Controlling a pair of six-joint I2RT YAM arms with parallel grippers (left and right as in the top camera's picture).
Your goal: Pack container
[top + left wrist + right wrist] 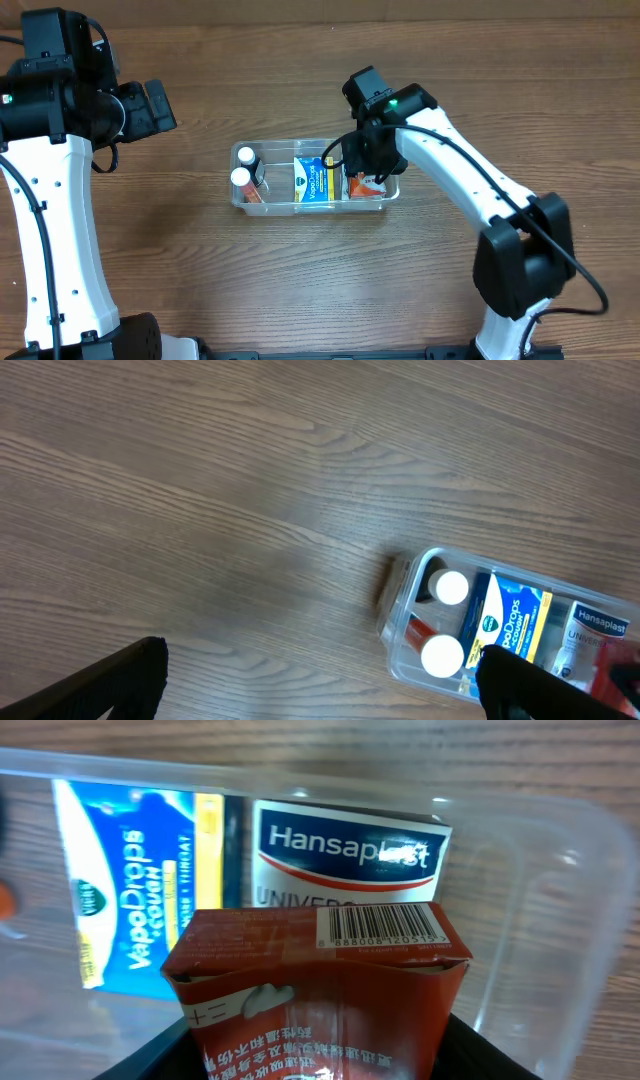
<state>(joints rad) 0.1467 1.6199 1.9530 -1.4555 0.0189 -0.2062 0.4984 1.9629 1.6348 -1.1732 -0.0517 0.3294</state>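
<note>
The container (pixel 310 208) is a clear shallow tub at the table's middle. It holds two white-capped bottles (pixel 243 167) at its left end, a blue and yellow VapoDrops box (pixel 313 180) in the middle and a white Hansaplast box (pixel 350 860) at its right end. My right gripper (pixel 365 165) is letting go of a red carton (pixel 320 990) with a barcode. The carton is inside the tub's right end, in front of the Hansaplast box. My left gripper (pixel 160 105) is open and empty, up and to the left of the tub, whose left end shows in the left wrist view (pixel 400 650).
Bare brown wooden tabletop (pixel 200 270) lies all around the tub. The right arm reaches over the tub's right end from the front right. The left arm stands at the table's left edge.
</note>
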